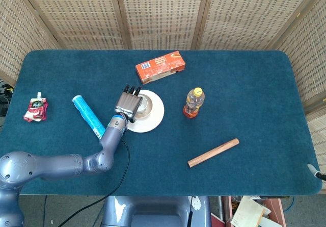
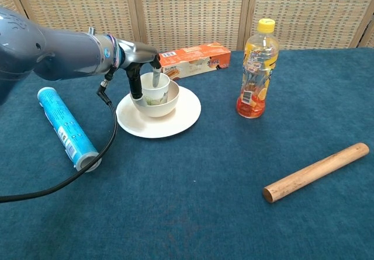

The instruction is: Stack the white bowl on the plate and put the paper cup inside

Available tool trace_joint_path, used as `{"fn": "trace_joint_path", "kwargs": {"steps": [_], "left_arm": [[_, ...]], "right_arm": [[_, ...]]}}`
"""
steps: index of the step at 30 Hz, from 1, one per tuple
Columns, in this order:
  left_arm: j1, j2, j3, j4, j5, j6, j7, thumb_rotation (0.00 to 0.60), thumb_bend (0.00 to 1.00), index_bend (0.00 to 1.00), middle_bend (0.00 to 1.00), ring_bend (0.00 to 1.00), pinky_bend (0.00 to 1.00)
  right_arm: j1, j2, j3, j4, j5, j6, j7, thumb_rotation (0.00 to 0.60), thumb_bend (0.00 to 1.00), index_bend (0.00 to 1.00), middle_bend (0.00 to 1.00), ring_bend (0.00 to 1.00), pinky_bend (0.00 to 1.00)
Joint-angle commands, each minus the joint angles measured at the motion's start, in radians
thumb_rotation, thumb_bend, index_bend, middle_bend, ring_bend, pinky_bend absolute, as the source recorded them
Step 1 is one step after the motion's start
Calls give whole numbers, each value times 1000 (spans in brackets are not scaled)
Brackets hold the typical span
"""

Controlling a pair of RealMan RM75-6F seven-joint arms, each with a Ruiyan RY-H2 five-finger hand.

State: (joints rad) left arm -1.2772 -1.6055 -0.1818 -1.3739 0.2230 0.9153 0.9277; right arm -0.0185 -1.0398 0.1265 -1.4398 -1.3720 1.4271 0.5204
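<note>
Chest view showed you at the last step: the white bowl [image 2: 155, 100] already sat on the plate [image 2: 181, 120], and the paper cup [image 2: 154, 85] stood upright inside the bowl, its rim above the bowl's edge. Your left hand [image 2: 140, 67] was over the cup with its fingers [image 2: 135, 85] reaching down the near-left side of the cup and another finger dipping at the rim — whether they were gripping the cup or only touching it, I could not tell from either camera. Head view gave little more: your left hand [image 1: 127, 103] covered the left part of the bowl [image 1: 147, 107] and hid only part of the cup. Your right hand was out of sight in chest view, and only a finger of it showed at the right edge of head view.

By my judgement, the stacking was done and what remained was the release. You needed to spread the fingers wide enough to free the rim, then lift straight up — a sideways pull could tip the light cup or drag the bowl across the plate. The orange box [image 2: 196, 59] lay just behind, so a backward retreat looked riskier.
</note>
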Motion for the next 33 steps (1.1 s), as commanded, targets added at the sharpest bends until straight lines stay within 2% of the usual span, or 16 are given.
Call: {"fn": "trace_joint_path", "kwargs": {"steps": [1, 5, 8, 12, 16, 19, 24, 27, 30, 33], "left_arm": [[12, 20, -17, -31, 32, 9, -36, 600, 189, 369, 0, 0, 0], [48, 88, -51, -136, 141, 47, -121, 600, 189, 331, 0, 0, 0], [83, 141, -58, -222, 232, 91, -170, 600, 189, 290, 0, 0, 0], [121, 182, -53, -295, 313, 151, -204, 600, 189, 235, 0, 0, 0], [192, 227, -26, -382, 450, 257, -256, 600, 189, 186, 0, 0, 0], [280, 265, 30, -459, 602, 368, -314, 600, 187, 175, 0, 0, 0], [455, 318, 183, -528, 878, 564, -393, 600, 185, 128, 0, 0, 0], [560, 340, 287, -536, 985, 631, -443, 600, 185, 87, 0, 0, 0], [644, 351, 368, -515, 1068, 685, -462, 600, 177, 60, 0, 0, 0], [726, 344, 426, -465, 1137, 746, -467, 600, 158, 14, 0, 0, 0]], "right_arm": [[0, 0, 0, 1, -1, -1, 1, 600, 170, 0, 0, 0, 0], [0, -1, 0, -1, -6, 6, -3, 600, 169, 0, 0, 0, 0], [0, -2, 0, -4, -10, 11, -10, 600, 170, 0, 0, 0, 0], [0, -3, -2, -6, -14, 14, -17, 600, 170, 0, 0, 0, 0], [1, -6, -3, -12, -26, 24, -34, 600, 170, 0, 0, 0, 0], [3, -9, -6, -21, -40, 36, -61, 600, 170, 0, 0, 0, 0], [7, -14, -11, -44, -54, 48, -125, 600, 169, 0, 0, 0, 0], [4, -16, -12, -63, -58, 65, -184, 600, 169, 0, 0, 0, 0], [0, -19, -10, -84, -60, 87, -233, 600, 169, 0, 0, 0, 0], [-4, -23, -8, -96, -67, 109, -268, 600, 169, 0, 0, 0, 0]]}}
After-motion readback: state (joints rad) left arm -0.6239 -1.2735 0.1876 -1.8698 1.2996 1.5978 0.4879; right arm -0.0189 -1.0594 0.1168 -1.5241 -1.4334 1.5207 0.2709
